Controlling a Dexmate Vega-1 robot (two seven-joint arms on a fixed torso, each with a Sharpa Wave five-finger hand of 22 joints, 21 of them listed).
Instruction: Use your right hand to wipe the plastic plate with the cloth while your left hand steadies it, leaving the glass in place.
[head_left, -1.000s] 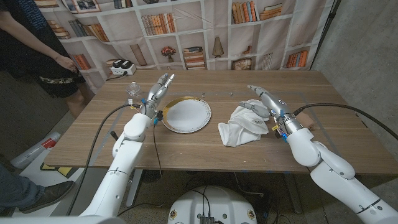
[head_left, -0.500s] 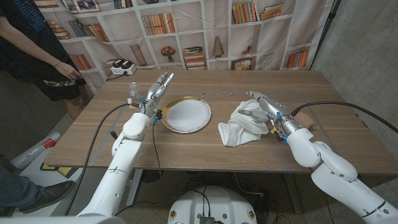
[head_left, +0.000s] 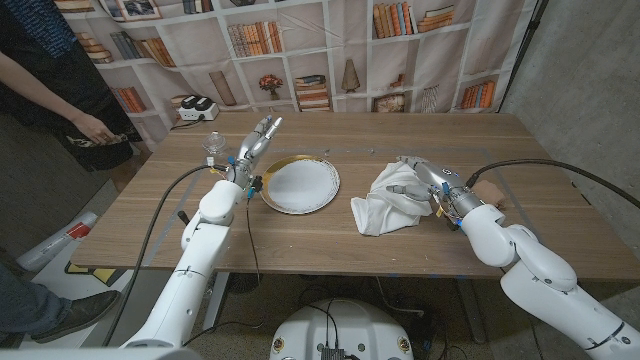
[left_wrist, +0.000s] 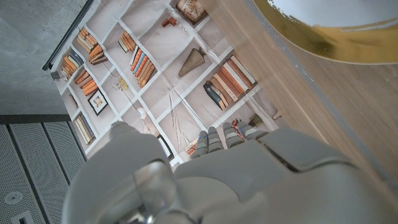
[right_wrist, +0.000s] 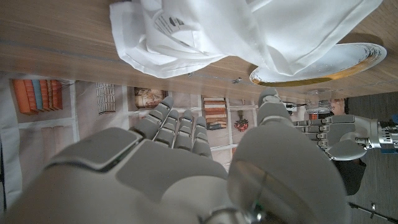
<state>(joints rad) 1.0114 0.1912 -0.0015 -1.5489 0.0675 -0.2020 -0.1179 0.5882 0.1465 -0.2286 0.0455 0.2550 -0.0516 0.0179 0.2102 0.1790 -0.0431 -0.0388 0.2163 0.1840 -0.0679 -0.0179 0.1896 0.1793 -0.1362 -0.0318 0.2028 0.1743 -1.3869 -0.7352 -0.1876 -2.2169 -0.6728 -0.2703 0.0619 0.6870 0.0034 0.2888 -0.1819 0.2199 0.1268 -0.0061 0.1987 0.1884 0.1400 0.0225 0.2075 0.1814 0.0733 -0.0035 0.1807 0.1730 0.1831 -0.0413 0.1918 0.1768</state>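
Plate (head_left: 300, 185) bare beside released left robot hand (head_left: 256, 141), right robot hand (head_left: 418, 176) over cloth (head_left: 391, 203), grasp unclear, glass (head_left: 212, 147) partly hidden

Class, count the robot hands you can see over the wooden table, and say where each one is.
2. The left hand stands beside the plate, on its left edge near the glass. The right hand is at the white cloth, right of the plate.

Soft, even overhead light; faint shadows fall on the table (head_left: 330, 225). Head view is sharp; wrist views blur up close, their edges bowed.
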